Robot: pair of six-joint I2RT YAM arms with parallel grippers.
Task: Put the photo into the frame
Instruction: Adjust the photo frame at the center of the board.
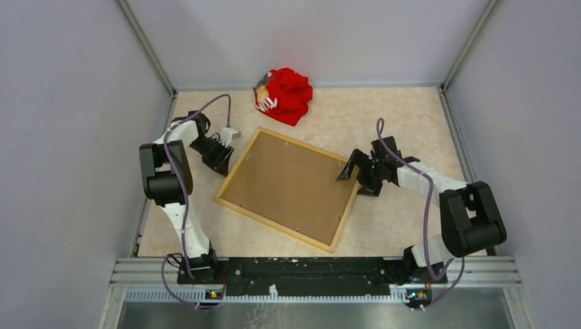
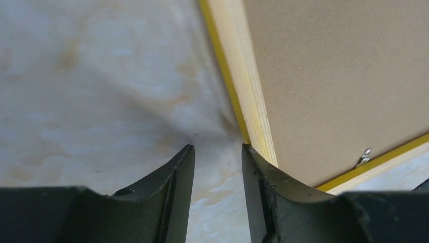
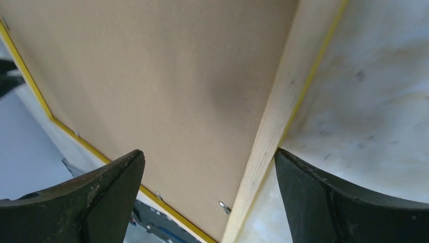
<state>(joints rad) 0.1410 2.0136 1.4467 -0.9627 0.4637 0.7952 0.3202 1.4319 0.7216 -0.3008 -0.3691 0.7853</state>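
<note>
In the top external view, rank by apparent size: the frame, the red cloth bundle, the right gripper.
1. the frame.
2-3. red cloth bundle and right gripper: look alike, gripper nearer the camera, so unranked.

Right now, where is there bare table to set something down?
Bare: the table's far right corner, between the red cloth and the right wall; also the near strip between the frame and the arm bases. Crowded: the frame's left and right edges, at the left end effector and right end effector.
</note>
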